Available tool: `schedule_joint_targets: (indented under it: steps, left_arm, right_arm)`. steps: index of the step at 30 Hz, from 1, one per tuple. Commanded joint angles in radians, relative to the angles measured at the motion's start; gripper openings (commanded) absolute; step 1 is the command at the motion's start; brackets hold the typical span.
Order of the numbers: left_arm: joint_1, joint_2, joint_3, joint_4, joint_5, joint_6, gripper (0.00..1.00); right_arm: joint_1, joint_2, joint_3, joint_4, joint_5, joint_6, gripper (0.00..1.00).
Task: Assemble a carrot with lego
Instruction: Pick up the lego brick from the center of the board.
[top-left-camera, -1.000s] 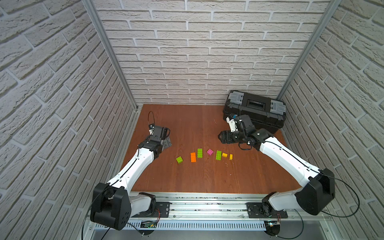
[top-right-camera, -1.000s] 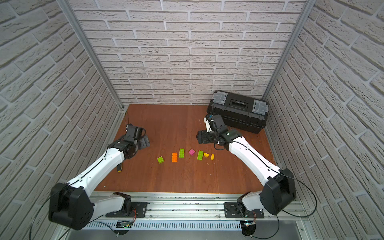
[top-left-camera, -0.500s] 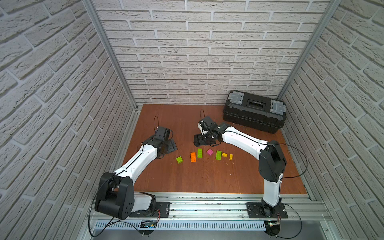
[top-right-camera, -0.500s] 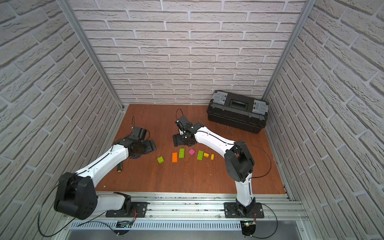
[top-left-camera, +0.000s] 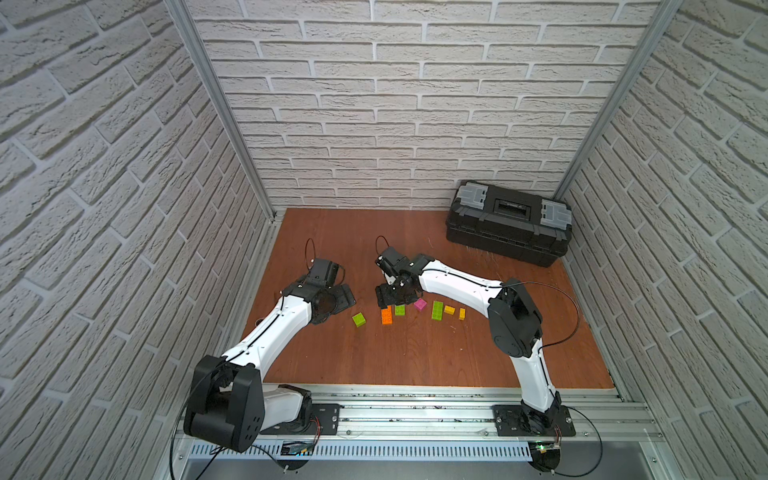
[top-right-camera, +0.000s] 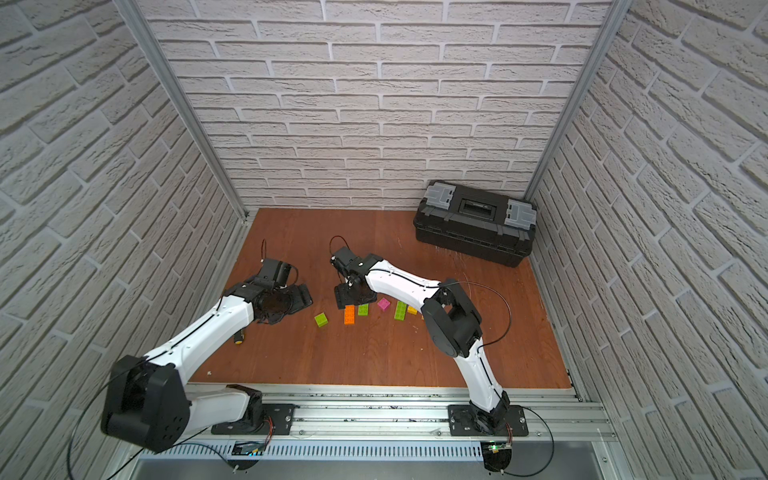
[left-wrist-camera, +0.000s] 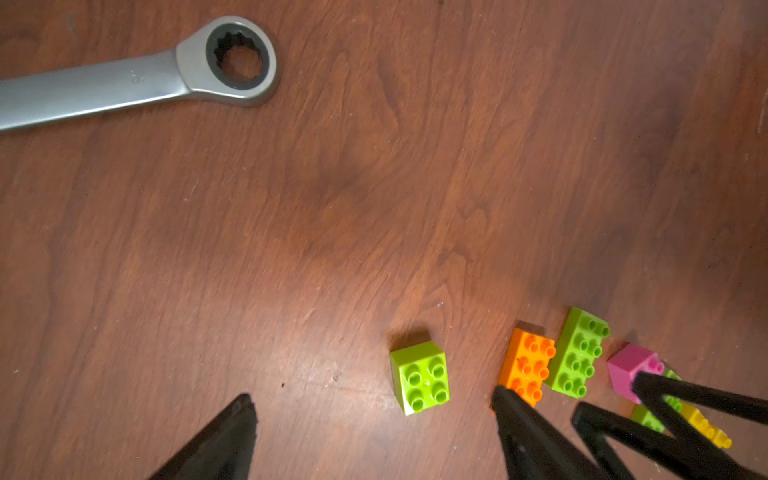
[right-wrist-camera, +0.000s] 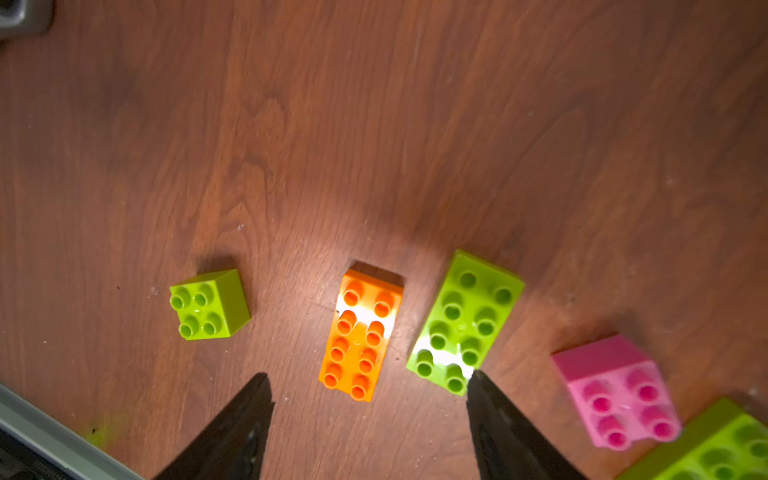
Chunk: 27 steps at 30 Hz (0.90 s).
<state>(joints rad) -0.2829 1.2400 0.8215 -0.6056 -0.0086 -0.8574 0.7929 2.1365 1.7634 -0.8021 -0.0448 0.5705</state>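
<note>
No carrot yet. All 7 lego bricks lie loose, studs up, in a ragged left-to-right row mid-table, with no 2 joined.

Row from the left, in a top view:
- small green brick
- orange brick
- long green brick
- pink brick
- right-hand green brick
- 2 yellow bricks at the right end

Right gripper points down over the left part of the row. Its jaws are released and empty, straddling the orange brick across its short width. 1 fingertip stands clear of the orange brick. The other overlaps a corner of the long green brick; touching or just above, cannot tell.

Left gripper sits low, just left of the row. Its jaws are spread wide and hold nothing, with the small green brick lying just ahead of them. A wrench lies on the wood beyond it. A closed black toolbox sits far right.

Step in hand, as judged: the 1st pick, with the right arm lining up on the orange brick.

The next move calls for dropping the fingers to flank the brick's long sides. The right-hand finger has to slip into the narrow gap beside the long green brick without shoving it. Then the jaws close squarely and lift.
</note>
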Motion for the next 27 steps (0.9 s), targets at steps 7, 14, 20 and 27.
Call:
schedule_joint_targets:
  steps: [7, 14, 20, 27]
  left_arm:
    - [-0.006, -0.108, -0.064, -0.049, -0.008, -0.054, 0.91]
    - [-0.006, -0.133, -0.108, -0.054, -0.016, -0.079, 0.9]
    - [-0.007, -0.167, -0.157, -0.036, -0.007, -0.101, 0.9]
    - [-0.007, -0.177, -0.172, -0.032, -0.013, -0.105, 0.9]
  right_arm:
    - [0.049, 0.034, 0.017, -0.009, 0.017, 0.059, 0.67]
    - [0.057, 0.069, 0.031, -0.027, 0.006, 0.08, 0.59]
    - [0.057, 0.089, 0.045, -0.035, 0.011, 0.091, 0.6]
    - [0.063, 0.125, 0.093, -0.078, 0.034, 0.107, 0.62]
